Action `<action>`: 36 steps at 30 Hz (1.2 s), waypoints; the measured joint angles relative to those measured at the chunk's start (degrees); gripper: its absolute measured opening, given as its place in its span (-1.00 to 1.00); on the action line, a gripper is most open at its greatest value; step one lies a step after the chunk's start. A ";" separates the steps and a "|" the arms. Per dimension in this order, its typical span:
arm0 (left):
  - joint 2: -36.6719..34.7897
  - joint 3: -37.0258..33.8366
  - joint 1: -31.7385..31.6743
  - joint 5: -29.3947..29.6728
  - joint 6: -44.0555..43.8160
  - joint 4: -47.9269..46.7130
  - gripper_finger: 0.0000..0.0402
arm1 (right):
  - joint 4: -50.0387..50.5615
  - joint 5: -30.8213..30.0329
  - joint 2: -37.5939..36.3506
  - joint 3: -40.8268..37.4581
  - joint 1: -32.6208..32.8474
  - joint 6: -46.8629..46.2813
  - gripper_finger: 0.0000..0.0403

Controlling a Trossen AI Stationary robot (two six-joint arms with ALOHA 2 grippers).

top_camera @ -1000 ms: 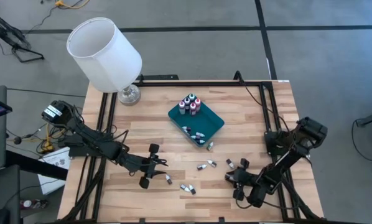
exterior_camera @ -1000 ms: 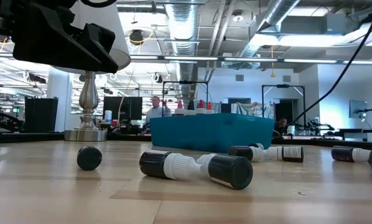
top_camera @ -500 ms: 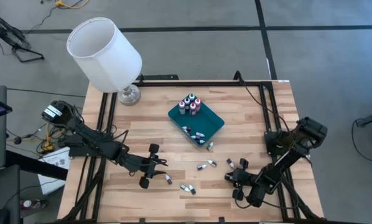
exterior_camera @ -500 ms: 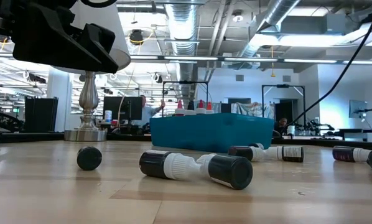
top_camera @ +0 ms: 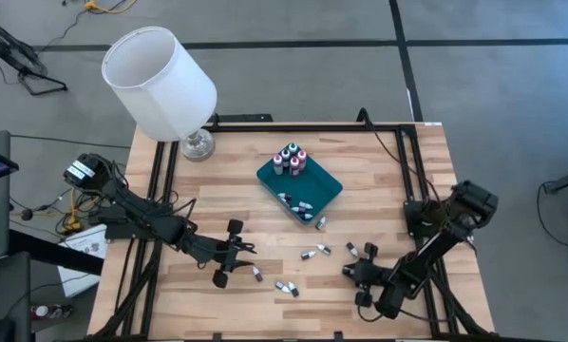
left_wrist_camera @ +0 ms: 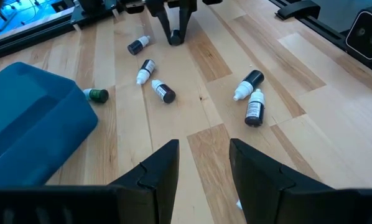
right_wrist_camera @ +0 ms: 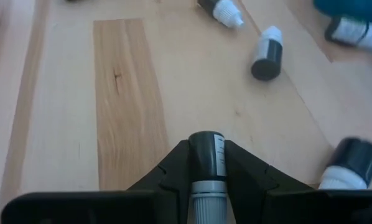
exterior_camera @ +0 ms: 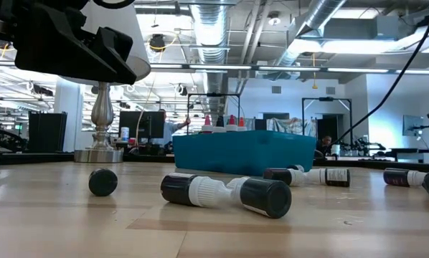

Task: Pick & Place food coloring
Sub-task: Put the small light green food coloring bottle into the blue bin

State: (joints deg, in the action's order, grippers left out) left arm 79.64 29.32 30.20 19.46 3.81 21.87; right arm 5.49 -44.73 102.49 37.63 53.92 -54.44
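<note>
Dark-bodied food coloring bottle (right_wrist_camera: 206, 155) sits pinched between my right gripper (right_wrist_camera: 206, 177) fingers, low over the table's near right. Round and slick, it could twist loose when lifted. My left gripper (left_wrist_camera: 201, 171) hovers spread. Farther off, the teal tray (top_camera: 324, 190) holds upright and fallen bottles.

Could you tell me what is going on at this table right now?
The right gripper has closed on one small food coloring bottle low over the table's near right part. The left gripper hovers open near the front left, holding nothing. Several bottles stand or lie in the teal tray; others lie loose on the wooden table.
</note>
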 joint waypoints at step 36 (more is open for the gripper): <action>0.00 0.00 -0.01 0.42 -1.31 -0.28 -0.32 | 17.68 -1.26 -10.93 19.24 -31.84 50.30 -0.63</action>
State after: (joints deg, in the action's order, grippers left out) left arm 79.64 29.32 30.18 19.88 2.50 21.58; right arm 23.17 -46.00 91.56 56.86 22.07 -4.14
